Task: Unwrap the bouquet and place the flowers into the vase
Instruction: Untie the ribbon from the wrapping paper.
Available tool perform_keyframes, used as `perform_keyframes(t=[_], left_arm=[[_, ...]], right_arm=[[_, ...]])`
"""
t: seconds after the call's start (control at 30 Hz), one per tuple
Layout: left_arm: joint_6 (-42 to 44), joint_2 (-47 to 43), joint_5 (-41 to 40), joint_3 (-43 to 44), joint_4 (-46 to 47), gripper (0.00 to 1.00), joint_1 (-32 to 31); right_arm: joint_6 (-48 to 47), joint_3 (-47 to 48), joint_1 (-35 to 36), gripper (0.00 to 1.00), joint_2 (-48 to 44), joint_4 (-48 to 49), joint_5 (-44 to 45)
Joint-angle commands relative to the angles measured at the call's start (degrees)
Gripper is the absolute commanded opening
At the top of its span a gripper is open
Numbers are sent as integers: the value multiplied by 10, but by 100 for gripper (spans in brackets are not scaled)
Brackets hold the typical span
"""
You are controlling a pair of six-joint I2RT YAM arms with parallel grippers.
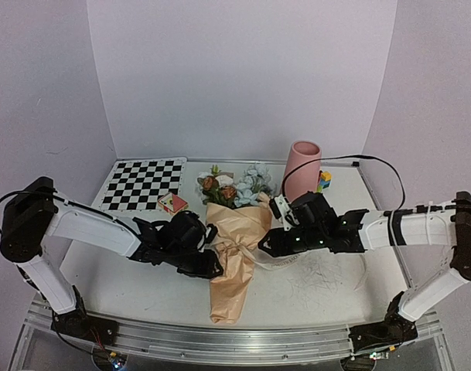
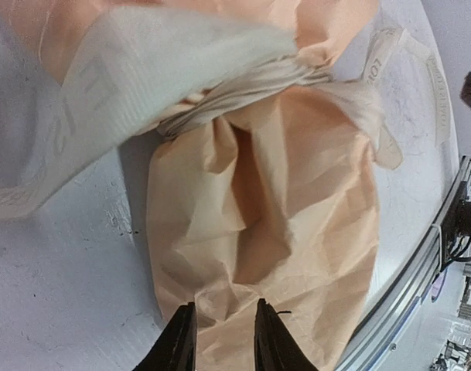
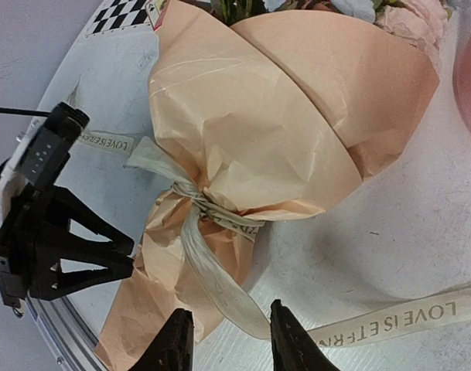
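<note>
Bouquet point(image 1: 235, 232) flat on counter point(image 1: 336, 290), paper tail nearest, ribbon point(image 3: 220, 282) knotted. Left fingers point(image 2: 179, 344) at bouquet's left, narrowly parted over paper. Right fingers point(image 3: 177, 344) at its right, straddling ribbon tail. Can't tell if either grips. Flowers point(image 1: 235, 185) at far end, vase point(image 1: 302, 170) upright beyond, right.

cream ribbon point(image 2: 243, 85) cinches the crinkled peach paper point(image 2: 266, 224).

bouquet point(image 1: 233, 263) blocks table point(image 1: 336, 297) centre; vase point(image 1: 302, 170), toy blocks point(image 1: 323, 181) crowd far right; near right open.
</note>
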Motion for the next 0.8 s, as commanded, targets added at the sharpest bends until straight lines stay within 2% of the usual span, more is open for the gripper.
perform_keyframes(t=[0.0, 0.27, 0.43, 0.6, 0.77], left_arm=[[31, -55, -39, 33, 4, 28, 2], [89, -27, -79, 91, -18, 25, 2], [79, 1, -140, 116, -19, 25, 3], [66, 23, -164, 123, -19, 32, 4], [54, 51, -175, 125, -17, 26, 6]], right_arm=[[-29, 36, 6, 35, 21, 5, -22], [-33, 90, 8, 31, 81, 12, -18], [8, 123, 8, 30, 124, 15, 18], [46, 150, 9, 31, 168, 25, 20], [64, 158, 8, 27, 202, 23, 32]])
